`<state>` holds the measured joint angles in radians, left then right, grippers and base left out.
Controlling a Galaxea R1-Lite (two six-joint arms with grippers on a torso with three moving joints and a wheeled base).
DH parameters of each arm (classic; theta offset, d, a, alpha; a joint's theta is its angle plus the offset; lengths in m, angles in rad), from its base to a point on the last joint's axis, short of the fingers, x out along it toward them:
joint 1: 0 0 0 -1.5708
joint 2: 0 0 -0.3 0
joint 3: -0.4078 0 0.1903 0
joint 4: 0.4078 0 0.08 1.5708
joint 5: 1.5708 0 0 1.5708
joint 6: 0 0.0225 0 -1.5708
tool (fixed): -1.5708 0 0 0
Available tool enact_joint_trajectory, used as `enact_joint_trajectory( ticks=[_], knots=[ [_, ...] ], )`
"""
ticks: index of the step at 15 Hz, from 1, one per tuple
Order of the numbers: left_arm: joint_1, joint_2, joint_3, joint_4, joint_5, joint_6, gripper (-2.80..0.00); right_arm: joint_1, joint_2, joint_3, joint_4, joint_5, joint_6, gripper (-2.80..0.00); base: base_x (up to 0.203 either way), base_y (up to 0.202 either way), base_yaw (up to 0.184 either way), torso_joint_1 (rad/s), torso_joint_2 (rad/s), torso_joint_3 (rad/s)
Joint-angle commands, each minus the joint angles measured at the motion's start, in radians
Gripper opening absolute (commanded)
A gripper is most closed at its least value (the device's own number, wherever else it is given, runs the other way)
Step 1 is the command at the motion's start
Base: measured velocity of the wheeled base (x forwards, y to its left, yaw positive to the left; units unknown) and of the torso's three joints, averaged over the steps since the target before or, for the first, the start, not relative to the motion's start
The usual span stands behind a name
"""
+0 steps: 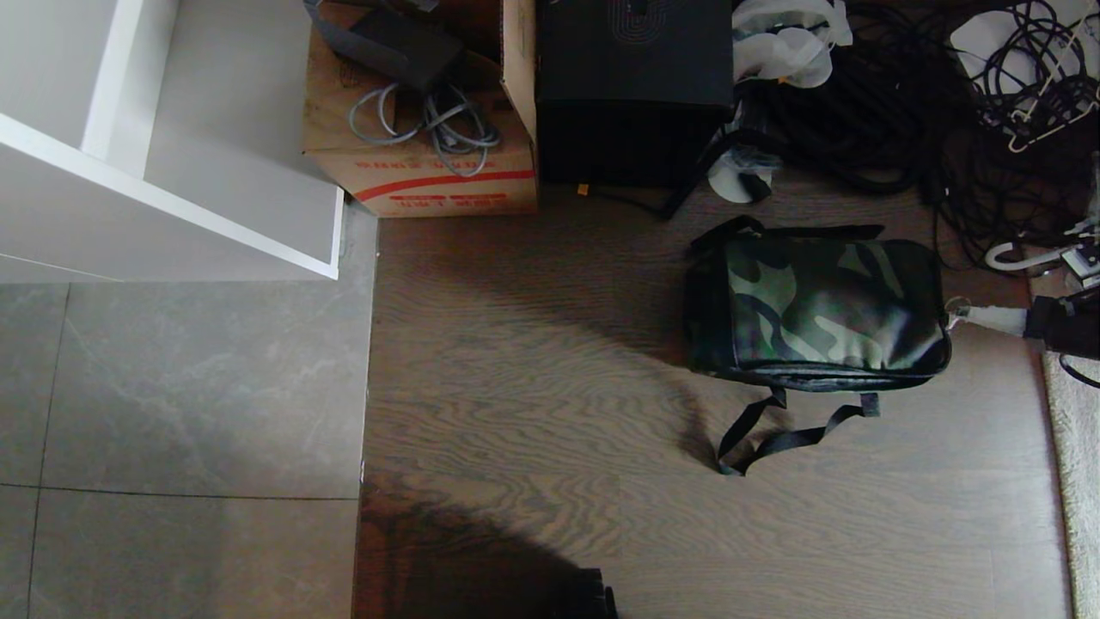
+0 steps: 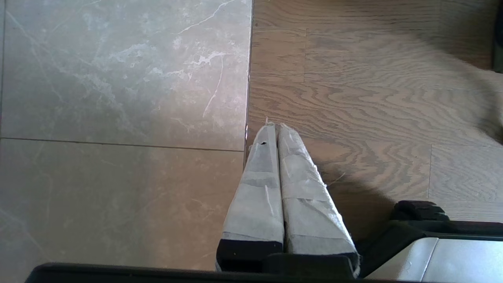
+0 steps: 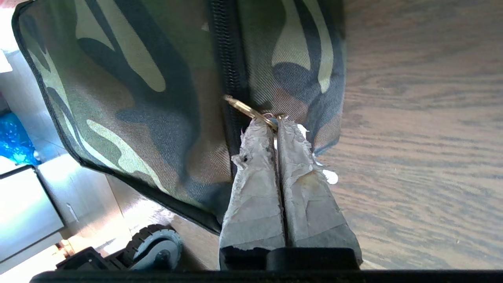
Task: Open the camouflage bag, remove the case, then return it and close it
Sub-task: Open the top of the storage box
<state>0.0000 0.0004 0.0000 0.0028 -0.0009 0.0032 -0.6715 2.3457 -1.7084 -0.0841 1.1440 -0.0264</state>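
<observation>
A: Head view, quick. Where's the camouflage bag [image 1: 816, 305]?
B: On the wood floor [image 1: 533, 361], right of centre, lying flat, lid looks closed. Strap [image 1: 786, 430] trails off its near edge. Right pincer [image 1: 962, 316] reaches in from the right edge, tips at the bag's right end.
A: Behind it?
B: Cardboard box [image 1: 421, 129] with grey cables, a tall black box [image 1: 632, 86] beside it, a cable tangle [image 1: 945, 103] at far right. White shelf unit [image 1: 163, 146] at left.
A: Left wrist view?
B: Left pincer [image 2: 275, 129] pressed together, nothing between the taped fingers, over the seam where tile meets wood.
A: Right wrist view?
B: Right pincer fingers [image 3: 255, 157] clamped on the zipper pull ring [image 3: 251, 112] at the bag's end, zipper [image 3: 226, 59] running away from the tips. Camouflage fabric fills most of it.
A: The case?
B: Not visible.
</observation>
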Motion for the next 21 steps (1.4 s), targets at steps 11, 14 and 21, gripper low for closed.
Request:
enact_joint_trajectory(
  ticks=[11, 14, 21],
  knots=[
    [0.0, 0.001, 0.0, 0.0, -0.001, 0.0, -2.8, 0.0, -0.016, 0.039, -0.005, 0.006, -0.007, -2.8, 0.0, 0.0, 0.0, 0.0, 0.0, 0.0],
    [0.0, 0.001, 0.0, 0.0, -0.001, 0.0, -2.8, 0.0, -0.015, 0.036, -0.004, 0.006, -0.006, -2.8, 0.0, 0.0, 0.0, 0.0, 0.0, 0.0],
    [0.0, 0.001, 0.0, 0.0, 0.0, -0.002, -2.8, 0.0, -0.022, 0.049, -0.005, 0.006, -0.01, -2.8, 0.0, 0.0, 0.0, 0.0, 0.0, 0.0]
  ],
)
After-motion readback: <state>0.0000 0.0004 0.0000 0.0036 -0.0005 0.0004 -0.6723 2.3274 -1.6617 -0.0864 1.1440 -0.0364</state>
